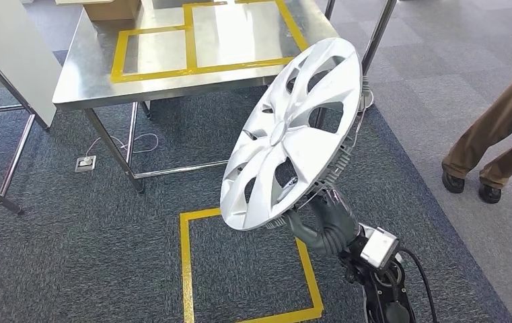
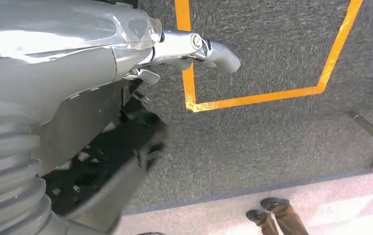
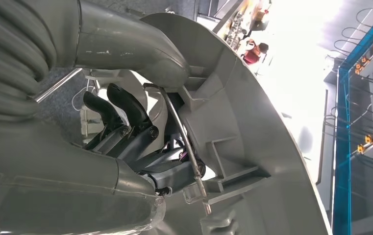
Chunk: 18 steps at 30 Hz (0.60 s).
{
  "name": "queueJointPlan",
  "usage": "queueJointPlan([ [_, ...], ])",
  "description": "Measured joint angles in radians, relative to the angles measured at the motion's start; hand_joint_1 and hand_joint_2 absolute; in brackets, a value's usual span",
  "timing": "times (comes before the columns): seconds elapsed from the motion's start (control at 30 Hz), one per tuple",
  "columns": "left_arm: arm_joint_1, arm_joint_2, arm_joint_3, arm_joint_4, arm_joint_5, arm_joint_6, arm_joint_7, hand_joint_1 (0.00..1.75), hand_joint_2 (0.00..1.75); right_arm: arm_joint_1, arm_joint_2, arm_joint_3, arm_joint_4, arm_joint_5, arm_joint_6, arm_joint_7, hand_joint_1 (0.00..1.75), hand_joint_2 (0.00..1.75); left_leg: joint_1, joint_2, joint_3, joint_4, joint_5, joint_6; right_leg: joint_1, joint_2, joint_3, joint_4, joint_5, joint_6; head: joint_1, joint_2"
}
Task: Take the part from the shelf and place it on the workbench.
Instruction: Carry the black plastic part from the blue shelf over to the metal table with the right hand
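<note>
In the head view, the right hand (image 1: 325,225) came up from the lower right of the frame and gripped the lower rim of a silver wheel cover (image 1: 293,131). The cover was held in the air, tilted, its spoked face turned toward the camera, filling the centre of the picture. Behind it, in the upper left, stood the steel workbench (image 1: 91,74), its top marked with yellow tape rectangles (image 1: 192,40). The cover's upper edge overlapped the bench's near right corner in the picture, but it did not rest on the bench. On the dark carpet below the cover lay a yellow floor square (image 1: 186,269). At the right edge stood a person's legs (image 1: 502,128) in brown trousers and dark shoes.

In the left wrist view, the left hand (image 2: 125,98) hung over the carpet near a corner of the yellow floor tape, holding nothing; its silver-grey fingers stuck out straight. The person's shoes showed at the lower edge.

In the right wrist view, the right hand's thumb (image 3: 135,49) pressed over the ribbed back of the wheel cover (image 3: 253,137), while its dark fingers (image 3: 120,110) curled at the rim beside a wire retaining ring (image 3: 182,132).
</note>
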Motion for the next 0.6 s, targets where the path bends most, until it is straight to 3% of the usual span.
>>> queueJointPlan([
  [0.03, 0.001, 0.0, 0.0, 0.0, 0.0, 0.002, 0.001, 0.0, 1.75, 0.001, 0.0, 0.0, 0.0, 0.0, 0.0, 0.0, 1.75, 1.75, 0.002, 0.0, 0.008, 0.001, -0.004, -0.004, -0.002, 0.0, -0.009, 0.003, 0.009, 0.002, 0.0, 0.0],
  [0.07, 0.001, 0.0, 0.0, 0.0, 0.0, 0.003, 0.003, 0.0, 1.75, 0.002, -0.001, 0.0, 0.0, 0.0, 0.0, 0.001, 1.75, 1.75, 0.005, -0.001, 0.017, 0.002, -0.009, -0.01, -0.006, 0.0, 0.003, -0.034, 0.034, 0.005, 0.0, 0.0],
  [0.13, 0.001, 0.0, 0.0, 0.0, 0.0, 0.01, 0.009, 0.0, 1.75, 0.002, -0.001, 0.0, 0.0, 0.0, 0.0, 0.001, 1.75, 1.75, 0.011, -0.006, 0.036, 0.008, -0.024, -0.026, -0.013, 0.003, 0.057, -0.172, 0.105, 0.014, 0.001, 0.0],
  [0.2, -0.001, 0.0, 0.001, 0.0, -0.002, 0.032, 0.023, 0.0, 1.75, 0.002, -0.002, 0.0, 0.001, 0.001, 0.0, 0.001, 1.75, 1.75, 0.014, -0.011, 0.037, 0.015, -0.039, -0.043, -0.013, 0.008, 0.085, -0.254, 0.133, 0.004, 0.003, 0.0],
  [0.23, -0.002, 0.0, 0.001, 0.0, -0.003, 0.045, 0.032, 0.0, 1.75, 0.002, -0.003, 0.0, 0.001, 0.001, 0.0, 0.001, 1.75, 1.75, 0.014, -0.011, 0.033, 0.016, -0.045, -0.049, -0.011, 0.01, 0.084, -0.259, 0.131, -0.007, 0.003, 0.0],
  [0.3, -0.002, 0.0, 0.001, 0.0, -0.006, 0.064, 0.046, 0.0, 1.75, 0.003, -0.003, -0.001, 0.001, 0.001, 0.0, 0.001, 1.75, 1.75, 0.015, -0.009, 0.028, 0.013, -0.047, -0.047, -0.009, 0.009, 0.085, -0.258, 0.136, -0.022, -0.001, 0.0],
  [0.4, -0.003, 0.0, 0.001, 0.0, -0.009, 0.068, 0.054, 0.0, 1.75, 0.004, -0.004, -0.003, 0.001, 0.001, 0.0, 0.001, 1.75, 1.75, 0.014, -0.006, 0.034, 0.004, -0.044, -0.036, -0.008, 0.01, 0.086, -0.259, 0.132, -0.029, -0.004, 0.0],
  [0.5, -0.003, 0.0, 0.001, 0.0, -0.002, 0.019, 0.058, 0.0, 1.75, 0.005, -0.004, -0.004, 0.001, 0.0, 0.0, 0.0, 1.75, 1.75, 0.014, -0.003, 0.044, -0.006, -0.046, -0.037, -0.009, 0.013, 0.089, -0.26, 0.125, -0.037, -0.004, 0.0],
  [0.6, -0.004, 0.002, 0.001, 0.0, 0.002, -0.022, 0.057, 0.0, 1.75, 0.006, -0.005, -0.004, 0.001, 0.0, 0.0, 0.0, 1.75, 1.75, 0.014, 0.001, 0.049, -0.01, -0.057, -0.041, -0.015, 0.014, 0.09, -0.261, 0.122, -0.036, -0.005, 0.0],
])
